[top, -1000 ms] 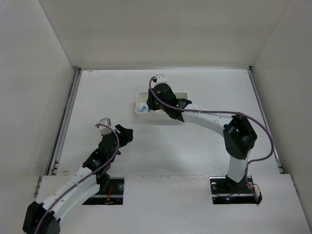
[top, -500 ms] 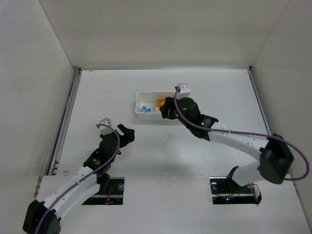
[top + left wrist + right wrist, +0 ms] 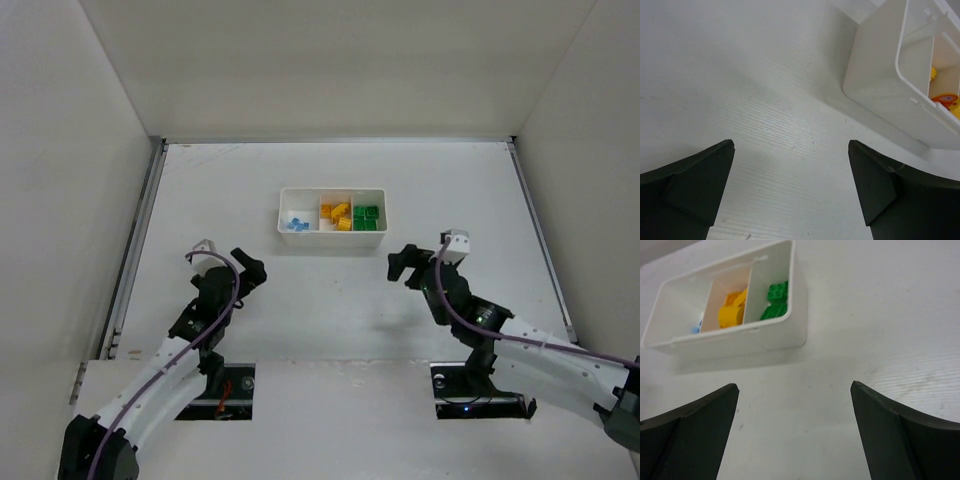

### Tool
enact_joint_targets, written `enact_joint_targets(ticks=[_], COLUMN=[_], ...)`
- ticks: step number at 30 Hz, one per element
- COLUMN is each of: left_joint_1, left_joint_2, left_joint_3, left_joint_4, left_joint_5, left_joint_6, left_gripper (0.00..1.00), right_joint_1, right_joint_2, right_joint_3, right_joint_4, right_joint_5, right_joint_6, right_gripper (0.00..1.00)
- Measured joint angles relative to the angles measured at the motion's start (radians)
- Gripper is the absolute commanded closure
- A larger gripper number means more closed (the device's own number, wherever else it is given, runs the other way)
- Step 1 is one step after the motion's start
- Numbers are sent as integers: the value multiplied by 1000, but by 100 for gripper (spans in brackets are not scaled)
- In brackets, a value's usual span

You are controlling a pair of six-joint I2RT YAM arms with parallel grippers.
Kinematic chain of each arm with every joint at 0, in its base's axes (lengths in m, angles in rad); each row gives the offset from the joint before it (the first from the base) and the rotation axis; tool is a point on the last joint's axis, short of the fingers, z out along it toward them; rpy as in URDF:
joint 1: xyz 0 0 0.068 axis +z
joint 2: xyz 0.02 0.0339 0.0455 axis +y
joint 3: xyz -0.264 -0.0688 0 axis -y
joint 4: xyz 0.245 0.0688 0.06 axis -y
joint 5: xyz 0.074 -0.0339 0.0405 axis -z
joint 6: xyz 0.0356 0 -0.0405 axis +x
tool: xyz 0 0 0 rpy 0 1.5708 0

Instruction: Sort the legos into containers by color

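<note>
Legos (image 3: pixel 338 216) in tray (image 3: pixel 300 238), well beyond right tool (image 3: pixel 403 268)

Top external: looks steeply down from above and behind the arm bases (image 3: pixel 480 385), far off, taking in the whole table (image 3: pixel 300 320) and the tray (image 3: pixel 330 239). Left wrist: sits low and close over the table, facing out between its own fingers (image 3: pixel 695 185), catching just one corner of the tray (image 3: pixel 880 95). Right wrist: also low, a bit farther back, between its fingers (image 3: pixel 690 435), framing the whole tray (image 3: pixel 740 342), which shows in all three views.
</note>
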Motion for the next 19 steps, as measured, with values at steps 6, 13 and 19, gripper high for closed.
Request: enact_joint_targets(ticks=[6, 13, 19], left_joint_1=[90, 99, 89], left_joint_2=[-10, -21, -11], left_joint_3=[50, 53, 53], left_joint_4=[-64, -109, -111], left_joint_5=[3, 11, 18], left_joint_6=[-3, -3, -3], left_gripper=[0, 0, 0], right_joint_1=[-161, -299, -313], right_joint_2=[-49, -41, -34], right_joint_3=[0, 21, 44], right_joint_4=[-81, -216, -291], right_joint_5=[44, 37, 15], right_joint_6=[74, 137, 183], right_gripper=[0, 0, 0])
